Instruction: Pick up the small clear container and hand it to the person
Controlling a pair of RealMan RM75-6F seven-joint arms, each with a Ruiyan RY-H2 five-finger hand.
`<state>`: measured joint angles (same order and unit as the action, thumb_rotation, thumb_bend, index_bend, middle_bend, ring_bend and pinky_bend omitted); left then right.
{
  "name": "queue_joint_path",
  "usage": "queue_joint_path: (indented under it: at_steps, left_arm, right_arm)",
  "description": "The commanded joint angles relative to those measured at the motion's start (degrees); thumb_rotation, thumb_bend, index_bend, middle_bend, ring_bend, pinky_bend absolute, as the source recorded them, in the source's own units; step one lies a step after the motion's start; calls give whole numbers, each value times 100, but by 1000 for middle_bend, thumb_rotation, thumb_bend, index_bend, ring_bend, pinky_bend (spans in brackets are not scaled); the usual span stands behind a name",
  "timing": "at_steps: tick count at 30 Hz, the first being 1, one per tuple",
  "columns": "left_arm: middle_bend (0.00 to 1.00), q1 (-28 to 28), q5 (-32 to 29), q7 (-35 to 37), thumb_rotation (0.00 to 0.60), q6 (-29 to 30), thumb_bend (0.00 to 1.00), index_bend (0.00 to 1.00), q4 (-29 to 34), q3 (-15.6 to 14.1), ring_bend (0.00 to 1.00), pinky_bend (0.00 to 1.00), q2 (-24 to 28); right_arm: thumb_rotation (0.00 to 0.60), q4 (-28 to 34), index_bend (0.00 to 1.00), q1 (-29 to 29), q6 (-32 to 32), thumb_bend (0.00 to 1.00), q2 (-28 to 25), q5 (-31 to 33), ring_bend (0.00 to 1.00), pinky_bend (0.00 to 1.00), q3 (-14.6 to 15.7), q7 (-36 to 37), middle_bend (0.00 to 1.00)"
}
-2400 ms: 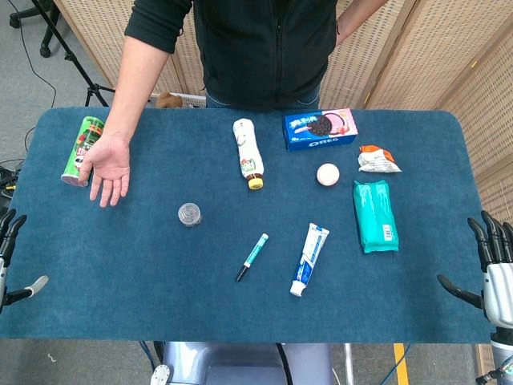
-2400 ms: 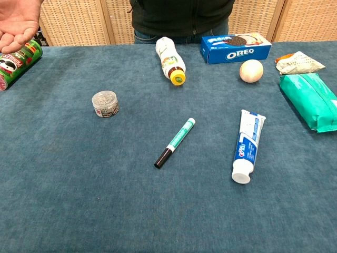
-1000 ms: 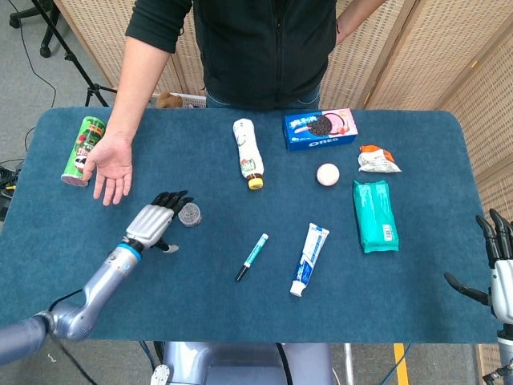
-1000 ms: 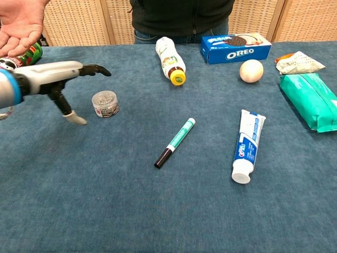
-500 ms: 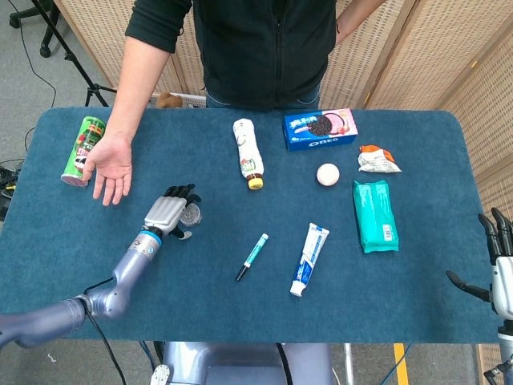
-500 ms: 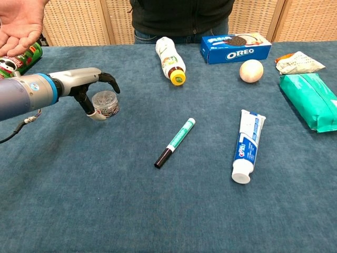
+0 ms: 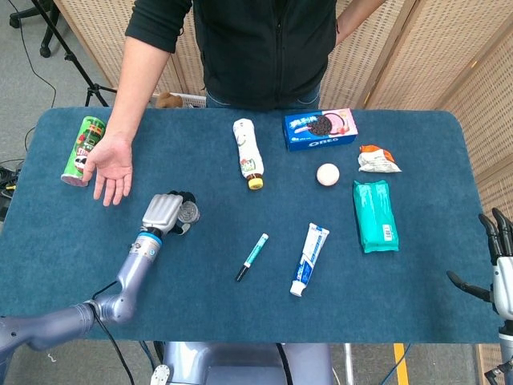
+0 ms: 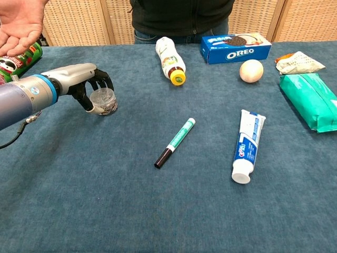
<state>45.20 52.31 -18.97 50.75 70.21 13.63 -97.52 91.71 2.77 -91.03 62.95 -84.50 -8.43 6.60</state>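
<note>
The small clear container (image 7: 190, 212) (image 8: 104, 100) with a ribbed lid sits left of the table's middle. My left hand (image 7: 165, 213) (image 8: 84, 83) wraps it from the left, dark fingers curled over its top and far side and the thumb pressed to its near side, so it grips the container. In the chest view the container looks slightly tilted. The person's open palm (image 7: 111, 167) (image 8: 20, 23) waits, facing up, at the far left just beyond my left hand. At the table's right front corner my right hand (image 7: 497, 269) stays open, fingers apart, holding nothing.
A green chips can (image 7: 83, 150) lies beside the person's hand. A white bottle (image 7: 248, 152), Oreo box (image 7: 321, 129), pale ball (image 7: 328, 174), snack wrapper (image 7: 377, 159) and green pack (image 7: 375, 215) lie further right. A marker (image 7: 252, 257) and toothpaste tube (image 7: 309, 258) lie centre front.
My left arm came in from the left edge, reached the container and curled its fingers around it. My right hand stayed at the right edge.
</note>
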Motion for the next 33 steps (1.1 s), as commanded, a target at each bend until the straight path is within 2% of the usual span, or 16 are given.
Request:
queue_joint_path:
  at_steps: [1,8,10,12,16,19,22,26,33]
  left_arm:
    - [448,-130,358,237,600,137,404,601,336,-105,313,464,213]
    - [448,-321,1173,469,600,450,395,601,1130,-352,313,464,755]
    - [448,-326,1939,605,600,437,392,601,1692,-634,313,464,1286]
    - [448,-340,2247,703,600,472,391,601,1897,-728,313,464,1499]
    - [448,-477,3126,832,600,977,390,602,2539,-900,313,464,2017]
    - [448,-560,3521,767,600,1294,390,608,2849,-925,313,464,2345]
    - [449,-650,3606,685,600,1512,388,615,3033,-871,313,464,2588]
    - [449,-815,3424,825,600,1746,393,616,3133,-716,313,464,3009]
    - [449,-1143,3039,1491,600,1934,401,617,2719,-632,313,464,3395]
  right_arm:
    - [600,7,0,0,3,0,-2,-11,0,0,7,-3,0]
    - [600,22,0,-5,-2,0,-3,-20,0,0,14,-19,0]
    - [600,30,0,-3,1,0,-2,-43,0,0,27,-37,0]
    - [600,32,0,-2,2,0,3,-55,0,0,35,-54,0]
    - [600,55,0,-4,2,0,12,-83,0,0,56,-92,0]
    - [600,65,0,-2,15,0,13,-95,0,0,71,-106,0]
    - [600,77,0,-3,14,0,11,-108,0,0,77,-115,0]
    - [600,90,0,-11,-3,0,-1,-113,0,0,76,-103,0]
    - [600,95,0,10,52,0,16,-139,0,0,110,-160,0]
